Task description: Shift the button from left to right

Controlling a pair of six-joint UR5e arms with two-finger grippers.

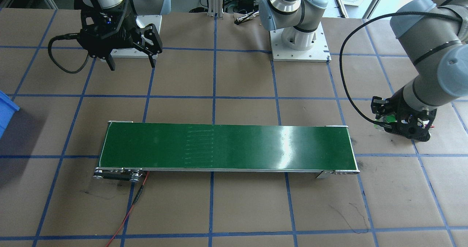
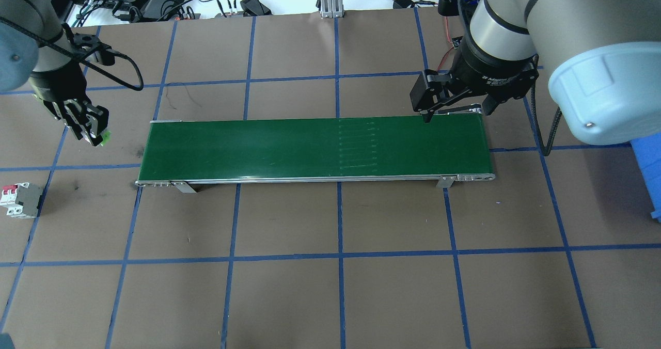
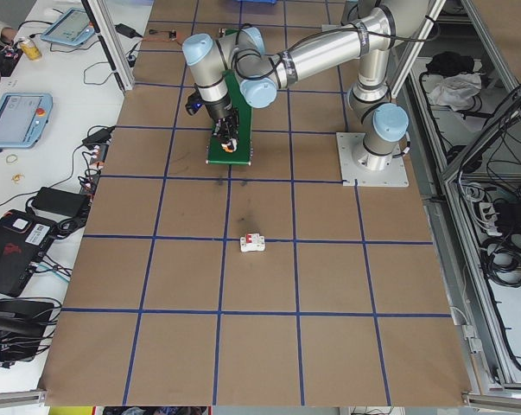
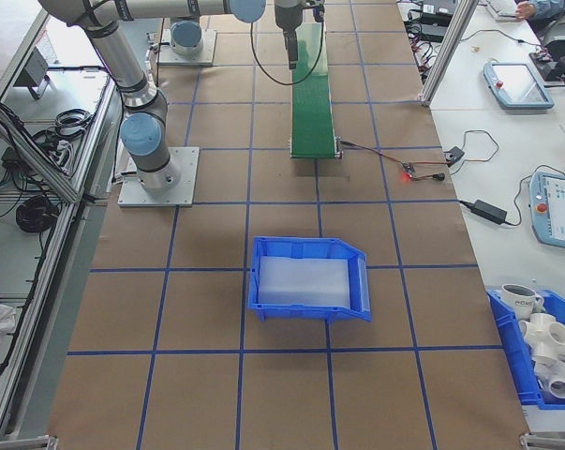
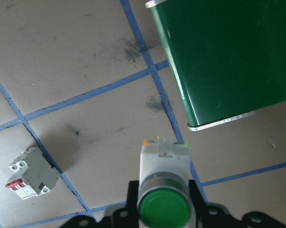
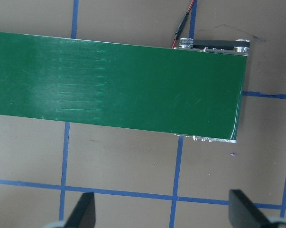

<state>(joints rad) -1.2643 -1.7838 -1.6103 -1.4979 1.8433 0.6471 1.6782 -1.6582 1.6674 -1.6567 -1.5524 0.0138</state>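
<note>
The left gripper is clamped on the button, its green cap and white base pinched between the fingers, held above the brown tabletop just off the left end of the green conveyor belt. It appears lifted clear of the tabletop, though the height is hard to judge. A white circuit breaker with red levers lies near the table's left edge. The right gripper hangs with jaws spread wide and empty by the belt's right end, at its far edge. A blue bin sits beyond that end.

Silver arms, pale-blue joint caps, black cabled hands.
</note>
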